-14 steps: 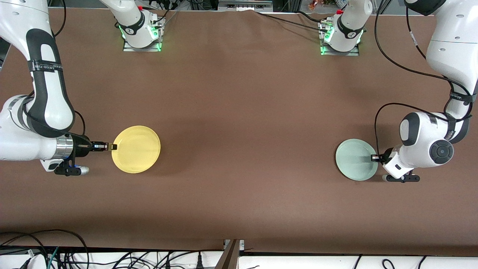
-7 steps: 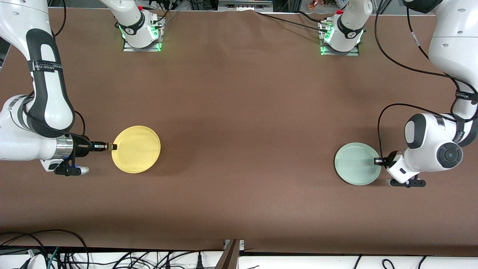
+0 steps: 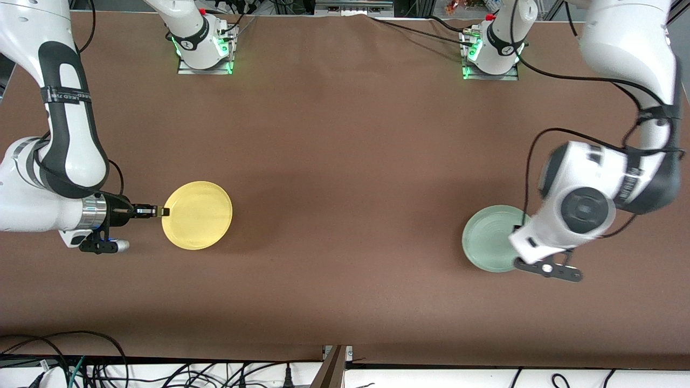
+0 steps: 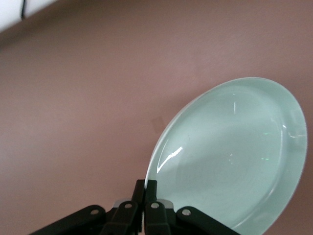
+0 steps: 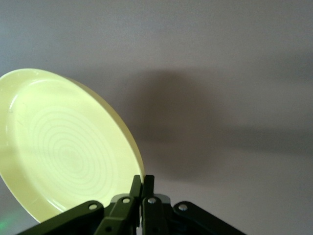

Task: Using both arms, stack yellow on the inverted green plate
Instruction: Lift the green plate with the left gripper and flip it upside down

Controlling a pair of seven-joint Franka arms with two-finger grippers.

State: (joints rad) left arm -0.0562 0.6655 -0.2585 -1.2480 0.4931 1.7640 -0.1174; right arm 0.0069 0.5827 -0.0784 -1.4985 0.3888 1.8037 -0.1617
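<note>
Both plates are held above the brown table (image 3: pixel 345 161), well apart. We note the right tool (image 3: pixel 159 212) pinching the rim of the yellow plate (image 3: pixel 197 215), toward the right arm's end of the table. We see the left tool (image 4: pixel 145 188) clamped on the rim of the green plate (image 3: pixel 488 237), at the left arm's end, with the white wrist covering part of that plate.

Glossy smooth plastic green plate (image 4: pixel 234 156), smooth yellow plate (image 5: pixel 63 147) with faint rings, matt brown cloth-like bench (image 3: pixel 345 161)
</note>
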